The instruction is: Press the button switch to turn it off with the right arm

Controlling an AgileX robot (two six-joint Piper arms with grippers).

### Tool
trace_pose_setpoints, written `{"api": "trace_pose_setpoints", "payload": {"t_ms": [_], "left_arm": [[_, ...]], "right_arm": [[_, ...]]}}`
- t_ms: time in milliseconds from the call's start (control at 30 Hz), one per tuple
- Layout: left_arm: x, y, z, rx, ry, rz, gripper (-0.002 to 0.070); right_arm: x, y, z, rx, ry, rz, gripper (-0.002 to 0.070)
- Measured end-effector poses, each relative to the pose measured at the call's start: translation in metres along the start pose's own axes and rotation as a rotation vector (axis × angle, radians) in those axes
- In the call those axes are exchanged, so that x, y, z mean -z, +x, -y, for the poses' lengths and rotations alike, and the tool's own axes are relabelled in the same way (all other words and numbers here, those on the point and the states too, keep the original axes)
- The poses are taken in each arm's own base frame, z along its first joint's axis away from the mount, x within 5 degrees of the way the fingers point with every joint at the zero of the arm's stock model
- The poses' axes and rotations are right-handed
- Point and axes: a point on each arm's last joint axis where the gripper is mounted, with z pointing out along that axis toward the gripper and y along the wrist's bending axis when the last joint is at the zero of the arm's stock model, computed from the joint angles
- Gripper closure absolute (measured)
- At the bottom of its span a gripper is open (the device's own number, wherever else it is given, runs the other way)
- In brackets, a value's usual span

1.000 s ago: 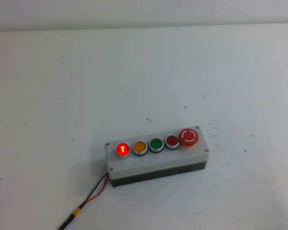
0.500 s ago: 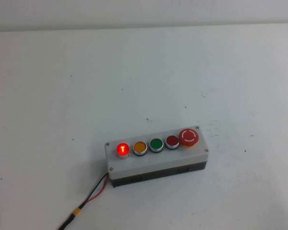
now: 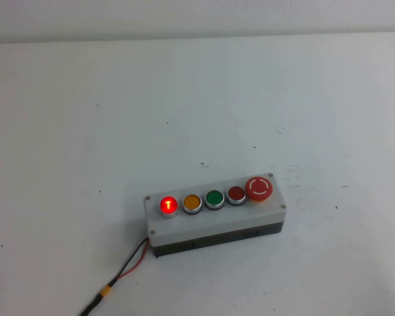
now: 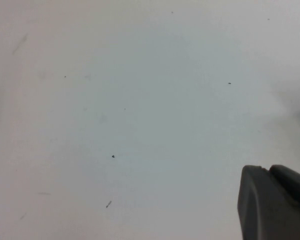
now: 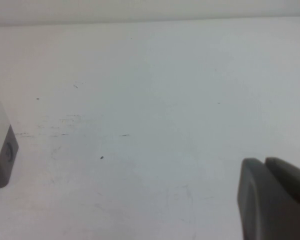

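The button switch (image 3: 168, 205) is the small round red button with a silver rim at the left end of the grey button box (image 3: 214, 222); it glows bright red. Only the tip of my left gripper appears in the high view. The right wrist view shows my right gripper (image 5: 264, 161) shut and empty over bare table, with one end of the box (image 5: 0, 150) off to the side, well apart from it. My left gripper (image 4: 266, 169) hangs over bare table in the left wrist view, shut with nothing in it.
On the box, in a row after the lit one, sit an orange button (image 3: 191, 203), a green button (image 3: 214, 199), a dark red button (image 3: 236, 194) and a large red mushroom button (image 3: 259, 188). A red and black cable (image 3: 122, 273) runs from the box's left end toward the table's near edge.
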Motion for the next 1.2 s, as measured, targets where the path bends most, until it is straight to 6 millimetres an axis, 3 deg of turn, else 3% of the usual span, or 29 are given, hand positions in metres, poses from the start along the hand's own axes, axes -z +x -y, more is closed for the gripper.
{"api": "trace_pose_setpoints", "payload": {"t_ms": [600,867,1033,1200], "left_arm": [[0.0,0.0,0.0,0.0,0.0,0.0,0.0677],[0.0,0.0,0.0,0.0,0.0,0.0,0.0677],[0.0,0.0,0.0,0.0,0.0,0.0,0.0677],[0.0,0.0,0.0,0.0,0.0,0.0,0.0677]], "right_arm": [[0.0,-0.003,0.0,-0.02,-0.005,0.028,0.0692],[0.002,-0.021,-0.002,-0.476,-0.081,0.219,0.0692],[0.003,-0.025,0.0,-0.583,-0.085,0.264,0.0692],[0.009,-0.035,-0.013,-0.66,-0.184,0.137,0.0692]]}}
